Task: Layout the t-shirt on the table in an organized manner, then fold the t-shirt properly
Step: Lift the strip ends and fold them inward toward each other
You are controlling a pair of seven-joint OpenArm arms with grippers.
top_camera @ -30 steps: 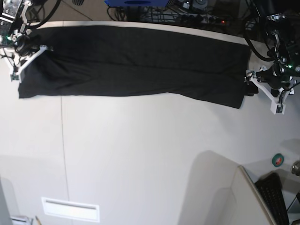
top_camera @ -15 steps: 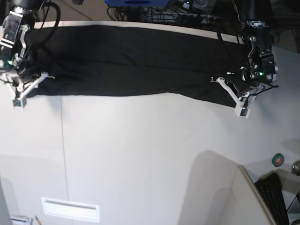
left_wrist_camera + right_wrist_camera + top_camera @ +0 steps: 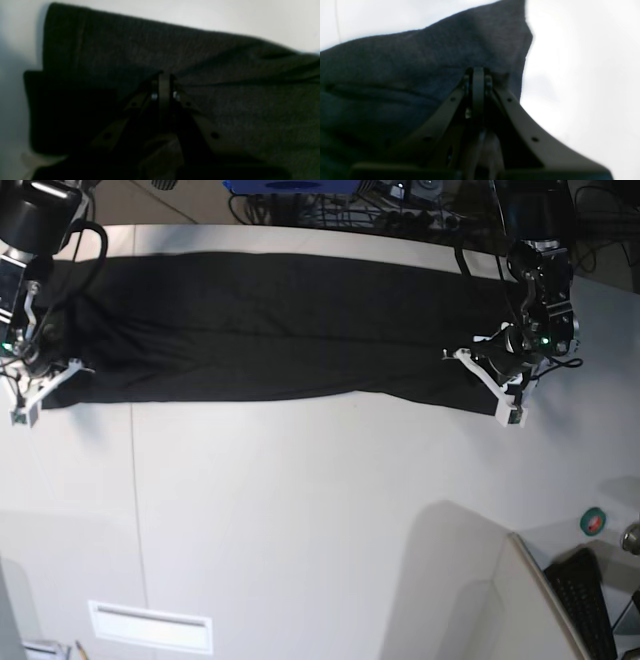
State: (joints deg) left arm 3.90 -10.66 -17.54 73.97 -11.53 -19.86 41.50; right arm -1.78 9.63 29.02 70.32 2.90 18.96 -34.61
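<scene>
Gripping opposite ends of the t-shirt (image 3: 270, 325), left gripper (image 3: 478, 375) and right gripper (image 3: 45, 385) are clamped; uneven pulling risks slippage, bunching.

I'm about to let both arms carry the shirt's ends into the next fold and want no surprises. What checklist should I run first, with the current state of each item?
1. Left gripper shut on the t-shirt: ok; the left wrist view shows the jaws together with cloth bunched at the tips.
2. Right gripper shut on the shirt's other end: ok; jaws together at the cloth edge.
3. Shirt stretched as a long band between the arms: ok.
4. Band smooth: not ok; long creases run along its middle.
5. All folded layers caught in each grip: cannot tell; the wrist views are blurred.
6. Bare table in front of the shirt: ok.
</scene>
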